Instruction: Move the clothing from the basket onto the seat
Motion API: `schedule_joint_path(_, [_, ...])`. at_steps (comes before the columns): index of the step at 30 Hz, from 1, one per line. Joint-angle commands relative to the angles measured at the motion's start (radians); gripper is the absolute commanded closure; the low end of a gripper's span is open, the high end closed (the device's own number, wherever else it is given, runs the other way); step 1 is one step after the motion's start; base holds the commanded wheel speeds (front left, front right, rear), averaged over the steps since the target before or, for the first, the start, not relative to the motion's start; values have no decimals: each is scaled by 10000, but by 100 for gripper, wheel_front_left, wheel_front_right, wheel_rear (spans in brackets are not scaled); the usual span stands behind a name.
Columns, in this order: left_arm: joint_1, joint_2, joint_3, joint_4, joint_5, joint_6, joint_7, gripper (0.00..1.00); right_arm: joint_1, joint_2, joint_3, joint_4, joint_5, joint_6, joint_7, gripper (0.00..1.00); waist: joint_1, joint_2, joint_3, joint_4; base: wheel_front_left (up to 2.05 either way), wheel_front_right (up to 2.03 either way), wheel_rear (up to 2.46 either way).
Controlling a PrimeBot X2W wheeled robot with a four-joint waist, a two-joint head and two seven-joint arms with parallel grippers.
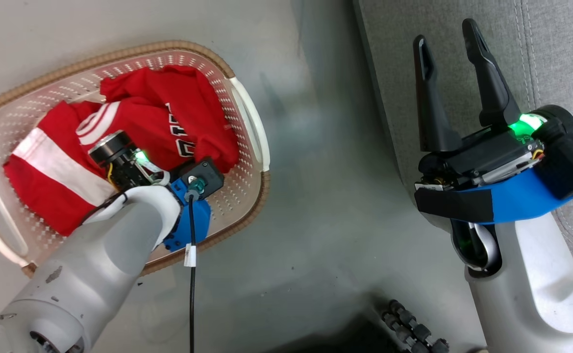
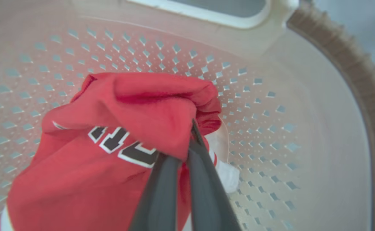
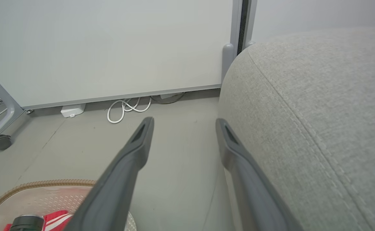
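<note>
- Nearest, the pale left forearm [image 1: 95, 264] reaches from the lower left down into the basket [image 1: 144, 48], with a black cable [image 1: 191, 294] hanging off the blue wrist mount.
- The left gripper [image 2: 187, 147] is inside the basket, its two dark fingers [image 2: 206, 192] drawn nearly together and pinching a bunched fold of the clothing [image 2: 126, 106] just beside the dark, white-edged lettering. The tip of one finger is buried under the red cloth.
- The clothing [image 1: 168, 117] lies as a crumpled red heap wholly within the basket, filling its left and middle. White stripes show on the left part and lettering on the right part. I cannot tell where one garment ends and the other begins.
- The basket stands on the grey floor [image 1: 325, 196] at the left. A bare strip of floor separates it from the seat [image 1: 551, 49] on the right.
- The right gripper [image 1: 445, 34] hovers at the right with its fingers spread wide and nothing between them, pointing far-ward along the left edge of the seat.
- In the right wrist view, the right gripper [image 3: 184, 121] has the seat [image 3: 319, 96] close beside its right finger, its rounded edge and stitched seam plain, and a corner of the basket [image 3: 43, 183] at the lower left.
- Farthest, a coiled white cable [image 3: 123, 109] lies on the floor against a pale wall panel [image 3: 110, 48], and a caster [image 3: 1, 142] stands at the far left.
</note>
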Motion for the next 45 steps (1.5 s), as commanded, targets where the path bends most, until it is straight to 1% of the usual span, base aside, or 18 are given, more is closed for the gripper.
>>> schedule_joint_path(1, [-108, -67, -27, -71, -195, -6, -163, 100, -107, -18, -39, 57, -67, 1, -35, 0, 0, 0, -203, 164, 0, 0, 0])
schedule_joint_path(8, [-168, -325, -25, -389, -754, -7, -496, 100, 91, -18, -207, 292, -400, 1, -35, 0, 0, 0, -1067, 731, 0, 0, 0])
schedule_joint_path(10, [-192, -362, 151, -699, -879, -7, -508, 100, 186, -18, -213, 363, -506, 2, -35, 0, 0, 0, -1386, 900, 0, 0, 0])
schedule_joint_path(13, [62, -266, 598, -1288, -933, 11, -505, 100, 340, -21, -268, 462, -624, 1, -35, 0, 0, 0, -1904, 1147, 0, 0, 0])
schedule_joint_path(20, [924, -98, 2081, -2618, -899, 328, -512, 100, 829, -21, -392, 797, -887, 1, -35, 0, 0, 0, -3203, 1647, 0, 0, 0])
schedule_joint_path(25, [1629, -4, 3114, -3372, -697, 371, -511, 100, 1281, -23, -427, 1033, -961, 1, -33, 0, 0, 0, -4175, 1853, 0, 0, 0])
schedule_joint_path(29, [2115, 23, 3882, -3908, -477, 322, -512, 100, 1655, -21, -452, 1185, -991, 1, -35, 0, 0, 0, -4931, 1973, 0, 0, 0])
schedule_joint_path(35, [2798, -78, 4919, -4622, -142, 251, -512, 100, 2261, -21, -482, 1383, -1056, 1, -33, 0, 0, 0, -6040, 2136, 0, 0, 0])
schedule_joint_path(38, [3093, -155, 5329, -4932, -15, 189, -512, 100, 2584, -21, -545, 1459, -1084, 1, -35, 0, 0, 0, -6542, 2250, 0, 0, 0])
schedule_joint_path(45, [3831, -303, 5755, -5463, 362, 68, -513, 100, 3373, -23, -651, 1638, -1045, 1, -33, 0, 0, 0, -7636, 2501, 0, 0, 0])
